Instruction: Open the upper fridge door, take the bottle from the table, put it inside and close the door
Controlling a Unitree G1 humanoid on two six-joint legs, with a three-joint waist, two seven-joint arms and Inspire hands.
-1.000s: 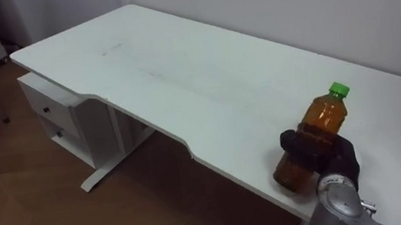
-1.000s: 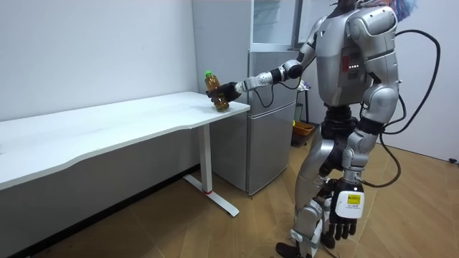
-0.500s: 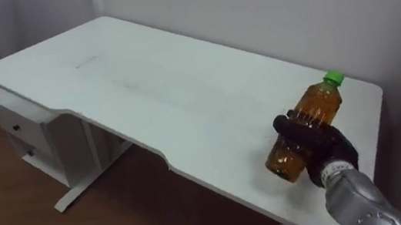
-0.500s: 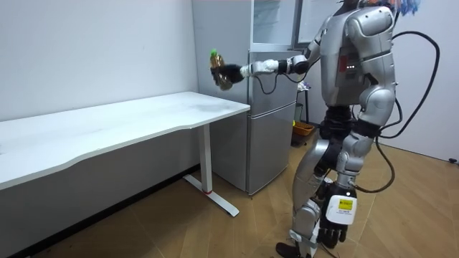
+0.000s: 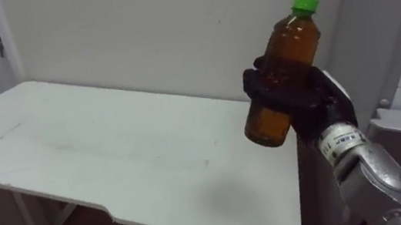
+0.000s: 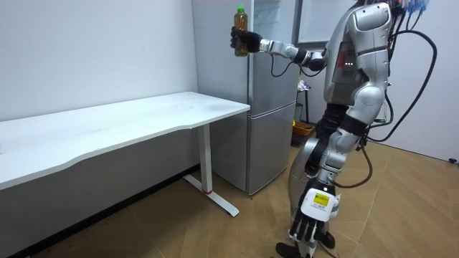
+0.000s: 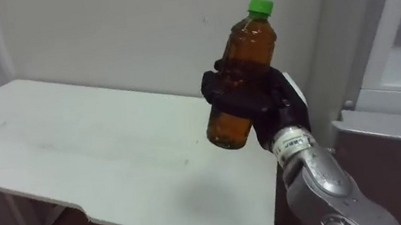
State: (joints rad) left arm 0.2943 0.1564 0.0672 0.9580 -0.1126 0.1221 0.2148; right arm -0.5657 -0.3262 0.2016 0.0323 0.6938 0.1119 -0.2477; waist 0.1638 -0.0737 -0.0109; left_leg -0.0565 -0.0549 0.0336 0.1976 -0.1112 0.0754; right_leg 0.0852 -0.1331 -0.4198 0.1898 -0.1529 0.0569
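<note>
Bottle: amber plastic bottle with a green screw cap, right of centre in the upper half of the eye views. It is held in the air, clear of the bench, and tilted so the cap leans toward the upper right.
Right hand: black-fingered right hand is clamped round the lower-middle of the bottle, with the fingers wrapped across its front. The bottle's base pokes out below them. The silver forearm enters from the lower right corner.
Bench: long white bench with a shallow curve in its near edge, across the left and lower centre of the eye views. It stands against the pale wall. The bottle shows above its right end, not touching it.
Fridge: tall grey fridge stands just past the bench's end, at the centre of the room view. There the bottle sits at upper centre, level with the fridge's upper part and in front of its left edge. Whether the upper door stands open I cannot tell.
Left hand: left hand hangs low beside the leg, at lower centre-right of the room view. Its fingers are loose, point down and hold nothing.
Stance: robot stands upright on the wooden floor, right of centre in the room view, near the fridge. Its right arm is stretched out toward the room view's left.
</note>
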